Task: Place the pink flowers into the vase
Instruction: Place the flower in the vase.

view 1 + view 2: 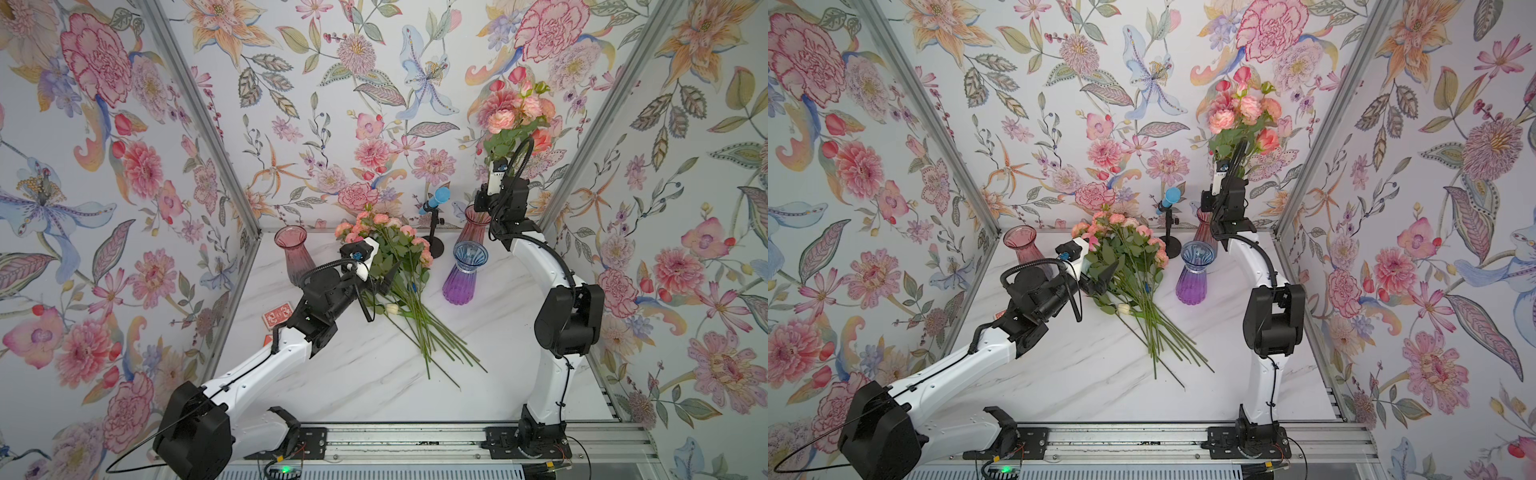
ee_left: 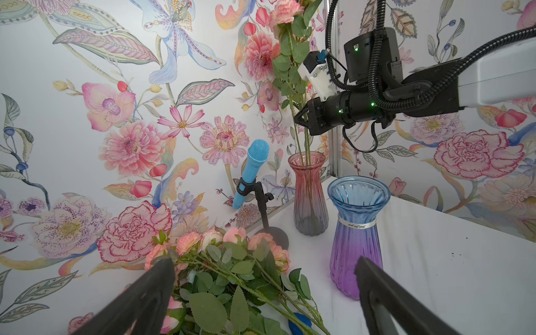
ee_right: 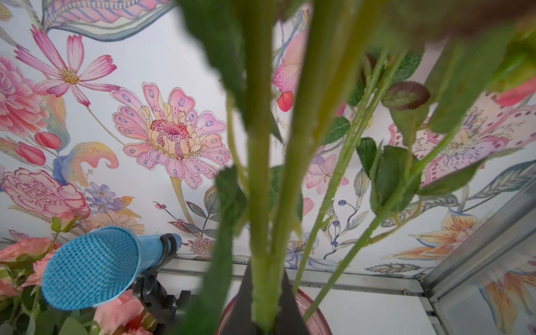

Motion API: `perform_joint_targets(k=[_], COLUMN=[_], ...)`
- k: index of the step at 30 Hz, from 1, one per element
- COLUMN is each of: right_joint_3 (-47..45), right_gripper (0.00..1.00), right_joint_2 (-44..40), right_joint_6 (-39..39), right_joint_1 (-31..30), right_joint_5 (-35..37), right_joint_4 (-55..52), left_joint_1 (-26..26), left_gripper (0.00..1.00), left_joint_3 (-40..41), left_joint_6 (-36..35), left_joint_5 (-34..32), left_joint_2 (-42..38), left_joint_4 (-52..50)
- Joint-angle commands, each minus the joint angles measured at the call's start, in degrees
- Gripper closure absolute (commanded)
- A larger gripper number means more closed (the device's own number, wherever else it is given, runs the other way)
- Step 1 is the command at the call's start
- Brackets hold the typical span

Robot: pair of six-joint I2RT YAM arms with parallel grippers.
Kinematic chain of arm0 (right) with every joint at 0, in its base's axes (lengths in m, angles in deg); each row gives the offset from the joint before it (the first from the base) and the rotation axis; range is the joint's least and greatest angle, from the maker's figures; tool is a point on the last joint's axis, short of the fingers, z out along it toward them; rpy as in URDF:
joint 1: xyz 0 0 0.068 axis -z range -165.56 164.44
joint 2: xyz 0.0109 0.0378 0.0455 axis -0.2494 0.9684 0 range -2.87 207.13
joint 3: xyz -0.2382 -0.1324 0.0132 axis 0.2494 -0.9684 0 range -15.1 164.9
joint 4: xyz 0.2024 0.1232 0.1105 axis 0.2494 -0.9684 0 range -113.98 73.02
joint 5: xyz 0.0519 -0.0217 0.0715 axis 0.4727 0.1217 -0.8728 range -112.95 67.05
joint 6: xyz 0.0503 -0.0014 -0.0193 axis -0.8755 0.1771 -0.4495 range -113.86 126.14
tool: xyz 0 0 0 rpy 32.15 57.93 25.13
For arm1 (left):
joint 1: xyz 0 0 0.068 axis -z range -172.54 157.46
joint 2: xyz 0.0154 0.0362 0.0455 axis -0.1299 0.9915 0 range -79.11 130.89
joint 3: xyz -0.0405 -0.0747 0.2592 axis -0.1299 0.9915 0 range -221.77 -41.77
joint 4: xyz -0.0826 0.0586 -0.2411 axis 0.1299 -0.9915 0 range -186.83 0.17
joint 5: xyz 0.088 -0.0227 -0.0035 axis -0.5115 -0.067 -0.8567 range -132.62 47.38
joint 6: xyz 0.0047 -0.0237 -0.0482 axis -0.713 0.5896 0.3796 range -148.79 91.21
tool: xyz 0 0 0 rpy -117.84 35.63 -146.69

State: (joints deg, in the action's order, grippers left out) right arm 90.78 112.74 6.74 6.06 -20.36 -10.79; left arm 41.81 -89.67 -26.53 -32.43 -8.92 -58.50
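Note:
My right gripper (image 2: pixel 298 119) is shut on the green stems of a few pink flowers (image 1: pixel 515 112), held upright at the back right. Their stems reach down into the mouth of the pink-to-grey glass vase (image 2: pixel 309 197) standing right below; in the right wrist view the gripper (image 3: pixel 265 290) pinches the stems over the vase's rim (image 3: pixel 317 307). More pink flowers (image 1: pixel 399 257) lie in a bunch on the table, blooms toward the back wall. My left gripper (image 2: pixel 264 261) hangs open well above the height of that bunch's leaves, holding nothing.
A blue-and-purple vase (image 1: pixel 465 274) stands in front of the pink-to-grey one. Another pink vase (image 1: pixel 295 253) is at the back left. A blue microphone on a black stand (image 1: pixel 434 199) sits between the bunch and the vases. Red playing cards (image 1: pixel 277 316) lie by the left wall.

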Motion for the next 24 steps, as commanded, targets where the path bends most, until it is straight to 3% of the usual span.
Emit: perform_joint_targets(k=[1,12,20,24], right_joint_3=[-1.5,-1.5,0.6,0.9], right_gripper=[1.0,0.95,0.64,0.61], right_joint_2=[-1.3,-0.5,-0.1,-0.2], right_joint_6=[-0.7,-1.0,-1.3,-1.1], right_joint_1=[0.1,0.1,0.1,0.1], right_joint_5=[0.6,0.9,1.3,1.1], right_joint_4=[1.1,-0.2,-1.4,-1.5], left_joint_1=[1.2,1.4,1.6,1.6], left_gripper=[0.0,0.0,0.0,0.0], left_joint_3=[0.9,0.8,0.9,1.1], left_joint_6=[-1.3,-1.7,-2.0,-2.3], left_joint_5=[0.1,-0.1,-0.2,-0.5], left_joint_2=[0.4,0.1,-0.1,-0.4], left_joint_4=[1.0,0.7,0.8,0.9])
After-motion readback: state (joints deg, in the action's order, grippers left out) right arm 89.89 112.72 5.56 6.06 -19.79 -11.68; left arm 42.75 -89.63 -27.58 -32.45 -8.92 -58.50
